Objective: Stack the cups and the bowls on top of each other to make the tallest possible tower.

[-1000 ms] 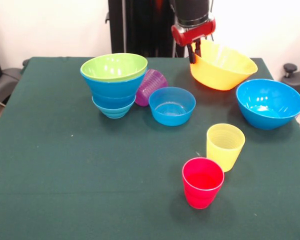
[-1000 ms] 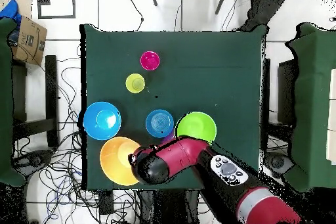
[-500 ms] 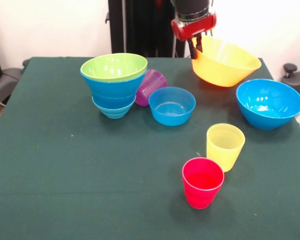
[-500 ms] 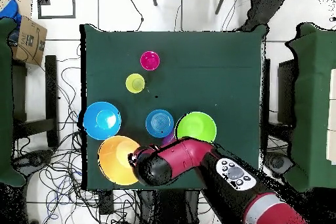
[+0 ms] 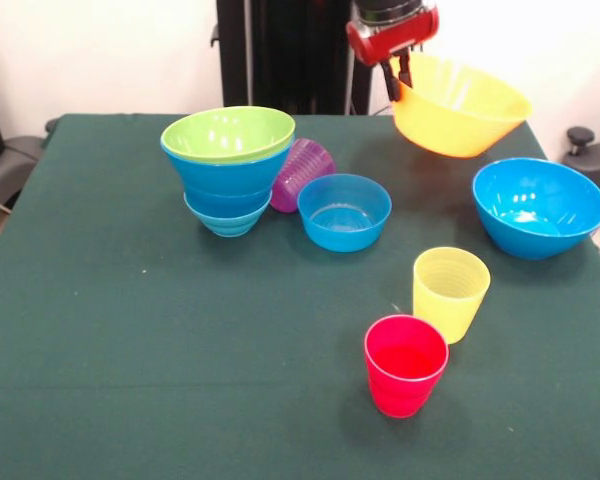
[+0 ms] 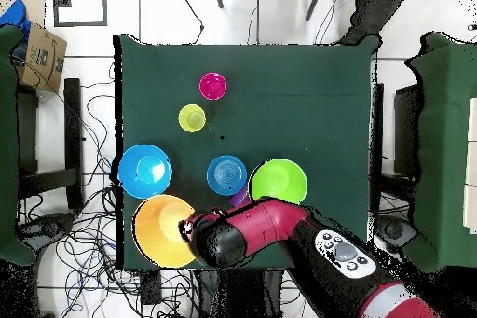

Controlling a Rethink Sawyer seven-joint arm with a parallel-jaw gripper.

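my gripper [image 5: 399, 75] pinches the big yellow bowl [image 5: 460, 118] by its rim; hanging lopsided beside me, it could slip loose.

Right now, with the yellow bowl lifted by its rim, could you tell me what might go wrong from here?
The gripper pinches the yellow bowl at one edge of its rim, so the bowl hangs tilted and may slip or swing.

The tower, topped by the green bowl, rests on a small blue bowl; a wide bowl set down off-centre could tip it.

The purple cup leans against the tower and may roll if it is nudged.
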